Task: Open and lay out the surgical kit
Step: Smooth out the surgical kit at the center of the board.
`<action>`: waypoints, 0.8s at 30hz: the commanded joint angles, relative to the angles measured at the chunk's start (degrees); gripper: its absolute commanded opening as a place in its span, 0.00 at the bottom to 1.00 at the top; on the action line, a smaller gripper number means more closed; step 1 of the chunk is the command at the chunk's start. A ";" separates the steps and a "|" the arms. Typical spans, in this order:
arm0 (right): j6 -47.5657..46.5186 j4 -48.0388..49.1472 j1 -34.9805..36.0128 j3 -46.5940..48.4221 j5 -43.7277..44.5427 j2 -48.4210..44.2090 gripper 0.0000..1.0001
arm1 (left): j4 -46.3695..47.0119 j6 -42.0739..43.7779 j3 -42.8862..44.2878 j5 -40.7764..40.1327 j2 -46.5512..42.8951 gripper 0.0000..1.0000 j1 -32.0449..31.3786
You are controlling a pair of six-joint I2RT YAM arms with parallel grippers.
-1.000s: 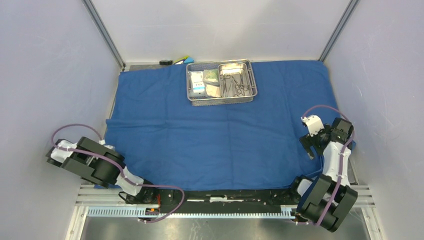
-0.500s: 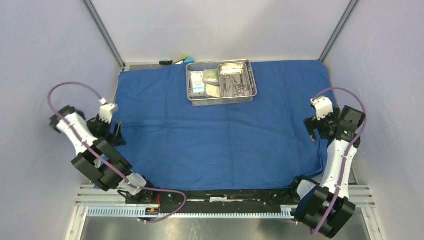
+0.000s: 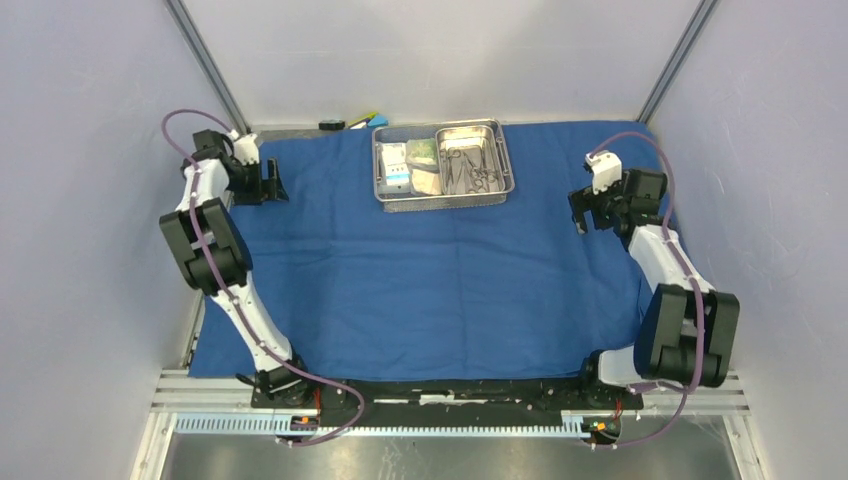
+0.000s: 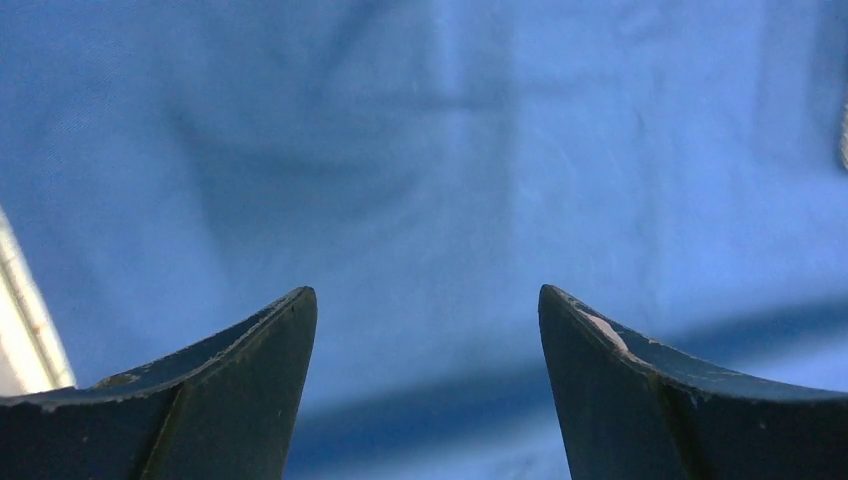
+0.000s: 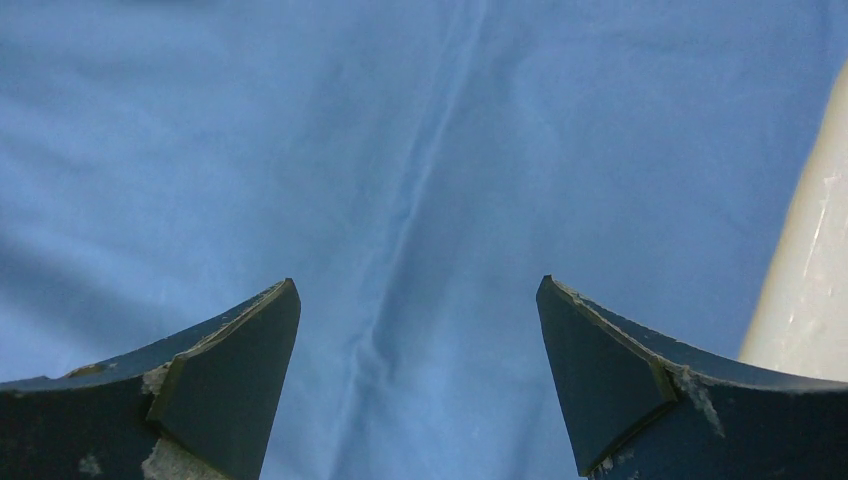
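Observation:
The blue cloth wrap (image 3: 430, 270) lies spread flat over the table. The wire-mesh steel tray (image 3: 442, 197) stands on it at the back centre. Inside it sit the smaller steel pan (image 3: 455, 132) with scissors-like instruments (image 3: 470, 170) and the clear packets (image 3: 398, 165). My left gripper (image 3: 276, 184) is open and empty above the cloth's back left part, left of the tray; only cloth (image 4: 430, 160) shows between its fingers. My right gripper (image 3: 584, 213) is open and empty above the cloth's right part, right of the tray, over a crease (image 5: 410, 230).
A small yellow-blue toy (image 3: 366, 120) lies behind the tray off the cloth. Grey walls close in left, right and back. A pale table edge (image 5: 810, 270) shows at the right of the right wrist view, and another (image 4: 25, 330) at the left wrist view's left.
Both arms have swung from the front corners toward the back. The left gripper now is near the back left of the cloth, the right gripper at the right of the tray. The tray has not moved.

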 commanded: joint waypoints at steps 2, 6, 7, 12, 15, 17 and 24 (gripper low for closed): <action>5.35 9.55 1.54 5.67 2.96 7.33 0.96 | 3.04 -10.61 8.81 -7.01 10.69 0.88 -4.26; 5.07 9.14 2.21 7.70 3.27 11.58 0.96 | 2.84 -10.27 14.31 -12.50 15.24 0.88 -6.65; 4.89 9.13 2.30 7.89 3.36 12.09 0.96 | 2.63 -9.91 15.40 -13.79 16.34 0.88 -6.91; 3.94 8.77 2.30 7.33 3.95 12.97 0.96 | -2.16 -7.93 24.30 -21.31 23.29 0.88 -7.29; 3.54 8.88 2.31 6.73 4.24 12.72 0.96 | -3.40 -6.98 27.63 -23.26 25.62 0.88 -7.33; 3.53 8.59 2.30 6.76 4.05 12.73 0.96 | -3.39 -6.31 29.27 -25.18 26.90 0.88 -7.46; 3.37 7.96 2.30 6.86 4.10 12.24 0.96 | -9.79 -0.34 41.05 -35.05 36.31 0.84 -7.51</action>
